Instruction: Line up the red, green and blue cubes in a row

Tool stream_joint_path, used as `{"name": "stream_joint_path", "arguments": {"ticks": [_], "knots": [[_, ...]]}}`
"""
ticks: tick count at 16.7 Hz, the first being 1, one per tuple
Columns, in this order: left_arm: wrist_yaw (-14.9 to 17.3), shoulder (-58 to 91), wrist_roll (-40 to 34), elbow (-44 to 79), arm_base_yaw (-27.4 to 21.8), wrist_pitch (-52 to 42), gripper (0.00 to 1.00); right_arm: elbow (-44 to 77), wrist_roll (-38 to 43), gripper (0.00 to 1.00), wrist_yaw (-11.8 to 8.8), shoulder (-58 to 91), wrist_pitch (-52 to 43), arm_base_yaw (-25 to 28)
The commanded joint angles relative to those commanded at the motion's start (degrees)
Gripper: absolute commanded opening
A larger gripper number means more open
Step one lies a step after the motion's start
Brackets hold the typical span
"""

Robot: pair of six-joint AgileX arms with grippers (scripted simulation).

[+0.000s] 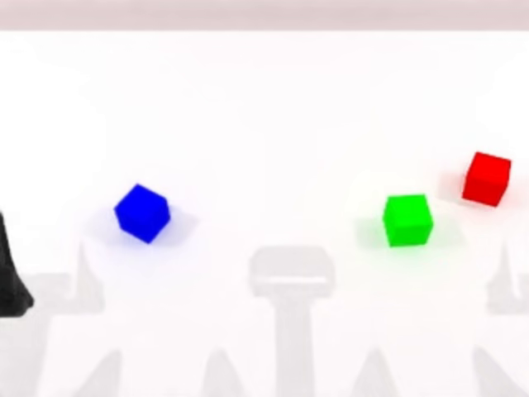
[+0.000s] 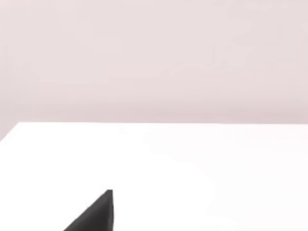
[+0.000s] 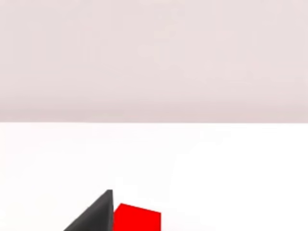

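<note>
Dark left gripper [image 1: 12,273] parked at 9 o'clock edge, fingers can't be told. Blue cube [image 1: 142,212] at 8, green cube [image 1: 407,220] at 4, red cube [image 1: 486,179] at 3, nothing gripped. Right gripper [image 3: 94,214] seen only beside red cube, fingers unclear. Row not started; first pick needed, probably red.

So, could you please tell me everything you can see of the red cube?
The red cube is small, plain and glossy, bright red, without marks. It rests flat on the white table, turned slightly askew, near the table's right edge, right of and a little farther back than the green cube, with a gap between them. Nothing touches it but the table. The right wrist view shows it close beside a dark finger of the right gripper.
</note>
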Motion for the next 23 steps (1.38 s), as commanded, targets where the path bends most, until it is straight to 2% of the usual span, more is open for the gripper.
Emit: {"name": "stream_joint_path", "arguments": {"ticks": [5, 9, 23], "knots": [[0.00, 0.00, 0.00, 0.00, 0.00, 0.00, 1.00, 3.50, -2.18, 1.00, 0.02, 3.50, -2.52, 0.21], [0.00, 0.00, 0.00, 0.00, 0.00, 0.00, 1.00, 16.33, -9.49, 1.00, -0.03, 16.71, -10.83, 1.03], [0.00, 0.00, 0.00, 0.00, 0.00, 0.00, 1.00, 85.47, -48.79, 1.00, 0.22, 100.62, -57.20, 5.19]]}}
